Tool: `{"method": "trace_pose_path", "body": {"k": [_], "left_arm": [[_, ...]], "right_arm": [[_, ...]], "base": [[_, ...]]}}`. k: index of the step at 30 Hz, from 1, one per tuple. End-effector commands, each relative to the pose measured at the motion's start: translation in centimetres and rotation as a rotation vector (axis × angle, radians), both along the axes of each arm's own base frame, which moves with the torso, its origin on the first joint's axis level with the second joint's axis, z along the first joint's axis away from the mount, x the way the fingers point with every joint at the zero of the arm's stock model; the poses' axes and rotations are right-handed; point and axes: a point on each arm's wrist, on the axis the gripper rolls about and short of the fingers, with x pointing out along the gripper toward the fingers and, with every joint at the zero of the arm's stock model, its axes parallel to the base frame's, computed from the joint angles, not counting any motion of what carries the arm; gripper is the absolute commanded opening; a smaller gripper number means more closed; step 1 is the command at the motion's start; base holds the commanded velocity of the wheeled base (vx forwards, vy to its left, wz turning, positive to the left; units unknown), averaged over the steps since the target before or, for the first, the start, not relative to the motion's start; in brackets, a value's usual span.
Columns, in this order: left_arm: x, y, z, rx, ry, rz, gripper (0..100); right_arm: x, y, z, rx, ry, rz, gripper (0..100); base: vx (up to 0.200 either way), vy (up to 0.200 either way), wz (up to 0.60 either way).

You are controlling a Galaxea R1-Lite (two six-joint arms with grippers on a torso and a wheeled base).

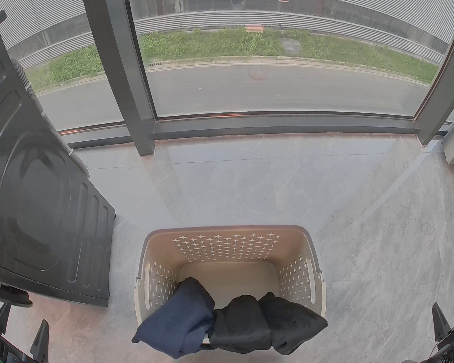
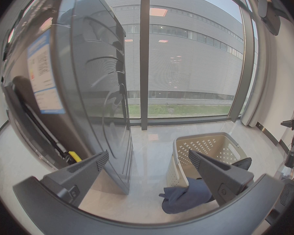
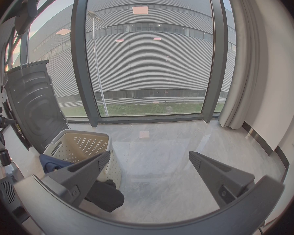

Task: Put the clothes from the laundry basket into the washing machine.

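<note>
One beige plastic laundry basket [image 1: 228, 230], rectangular and pierced with star-shaped holes, is seen standing on the pale grey marbled tile floor [image 1: 297, 187], close in front of the robot. Two garments are counted on it. One navy blue cloth [image 1: 179, 318] is draped over the near rim towards the left. One black cloth [image 1: 270, 323] is draped over the same rim to the right. The two are touching, and both hang partly outside the basket wall. Whether the black cloth is a single piece cannot be told.

One dark grey washing machine [image 1: 40, 202], with a ribbed metal side panel, is placed to the left of the basket, near it but apart from it. Its side is turned towards the basket.

Two grippers are counted. The left gripper [image 1: 25, 312] is held low beside the machine's near corner, its two dark fingers spread apart with nothing between them. The right gripper [image 1: 449, 295] is held low to the right of the basket, well apart from it, and its fingers are likewise parted and unloaded.

Behind the basket, a large glass window [image 1: 287, 51] is divided by dark frame posts [image 1: 118, 61]. One pale curtain [image 3: 241, 82] is hung at the right.
</note>
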Motion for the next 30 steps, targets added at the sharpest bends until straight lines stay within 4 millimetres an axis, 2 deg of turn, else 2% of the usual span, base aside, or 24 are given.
{"method": "trace_pose_path", "body": {"k": [1, 25, 30], "left_arm": [[0.02, 0.0, -0.52, -0.004, 0.002, 0.0, 100], [0.02, 0.01, -0.52, -0.009, 0.002, 0.0, 100], [0.02, 0.01, -0.52, -0.015, 0.002, 0.0, 100]], "right_arm": [[0.01, 0.0, -0.52, -0.002, 0.001, 0.0, 100], [0.01, -0.01, -0.52, -0.002, 0.001, 0.002, 100], [0.01, -0.01, -0.52, -0.002, 0.001, 0.002, 100]], "base": [[-0.2, 0.0, 0.0], [-0.2, 0.0, 0.0], [0.0, 0.0, 0.0]]}}
